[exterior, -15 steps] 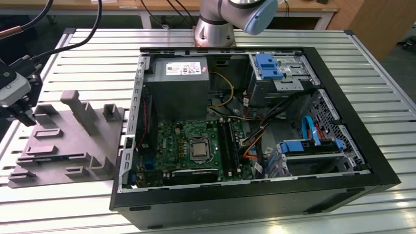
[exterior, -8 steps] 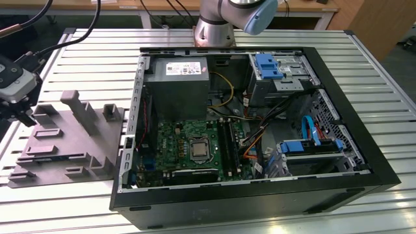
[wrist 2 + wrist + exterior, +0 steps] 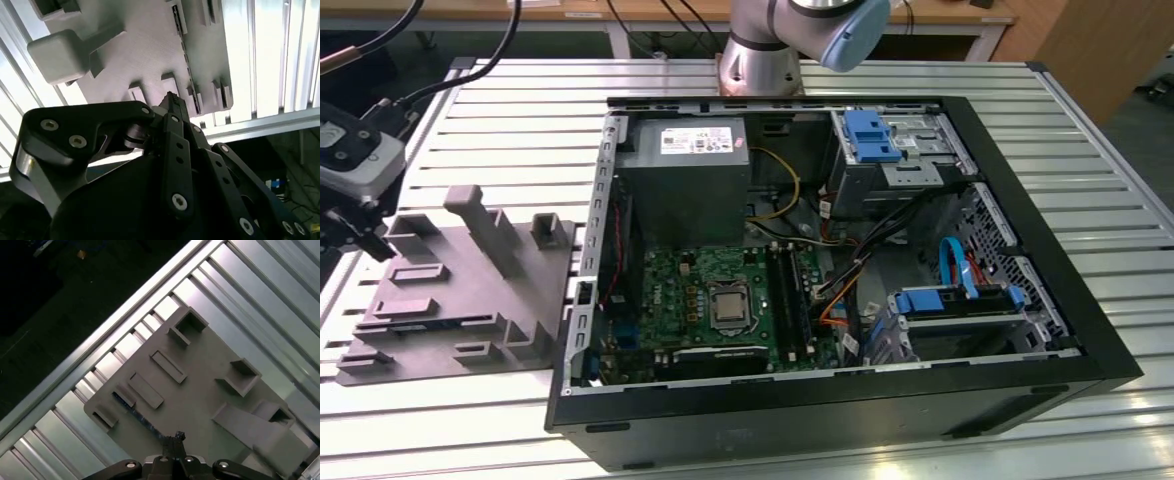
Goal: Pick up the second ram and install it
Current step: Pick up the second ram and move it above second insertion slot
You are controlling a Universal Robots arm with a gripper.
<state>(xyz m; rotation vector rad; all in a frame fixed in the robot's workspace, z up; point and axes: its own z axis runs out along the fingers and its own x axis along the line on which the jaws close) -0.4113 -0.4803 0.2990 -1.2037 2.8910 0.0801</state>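
Observation:
The second ram [image 3: 438, 322] is a thin blue stick lying in a slot of the grey moulded tray [image 3: 467, 270] at the exterior view's left; it also appears as a bluish strip, the ram [image 3: 134, 411], in the first wrist view. My gripper [image 3: 367, 238] hovers above the tray's edge farthest from the case, apart from the ram. In both wrist views its fingertips [image 3: 170, 98] meet in a point with nothing between them, the gripper [image 3: 177, 436] standing over the tray [image 3: 200, 385].
An open black computer case [image 3: 1014, 330] lies right of the tray, holding a green circuit board [image 3: 687, 290] with long black slot strips [image 3: 787, 290] and a grey power box [image 3: 683, 180]. The slatted metal table's edge [image 3: 90, 340] runs close beside the tray.

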